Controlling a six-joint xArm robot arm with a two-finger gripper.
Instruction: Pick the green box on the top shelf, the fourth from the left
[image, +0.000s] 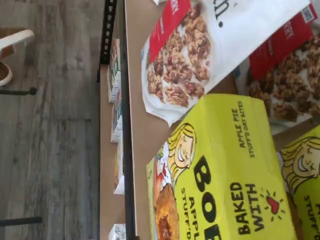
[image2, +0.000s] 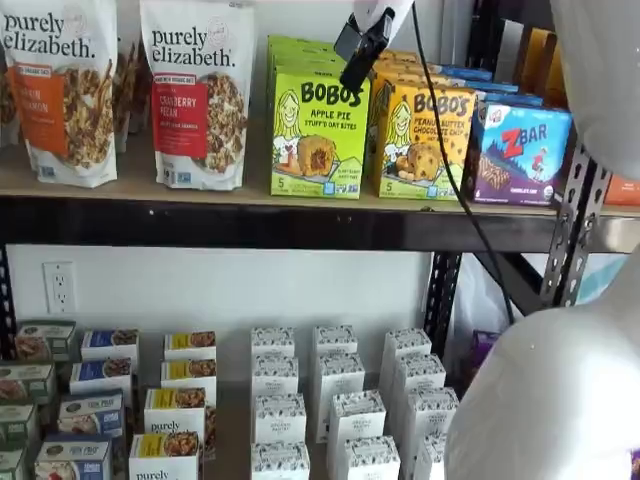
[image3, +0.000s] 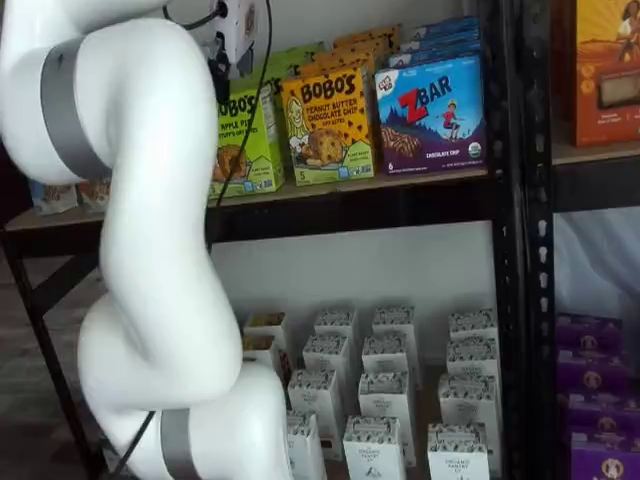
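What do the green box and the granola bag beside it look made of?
Green box: looks like printed paperboard, slightly glossy; crisp folded edges and flat panels. Granola bag: seems a flexible matte white pouch, plastic or coated paper; rounded, bulging sides and a crimped top edge.

Can't make out the gap on the end effector (image2: 358, 62) in a shelf view: just a dark side-on finger in front of the green box (image2: 318, 135), with the white body cut off by the top edge. In the other shelf view, left part of the green box (image3: 250, 140) hidden behind the big white arm (image3: 150, 200). Wrist view chops the green box (image: 220, 175) off at the picture's edge, plus the granola bags (image: 210, 50) are cropped and a bit blurry.
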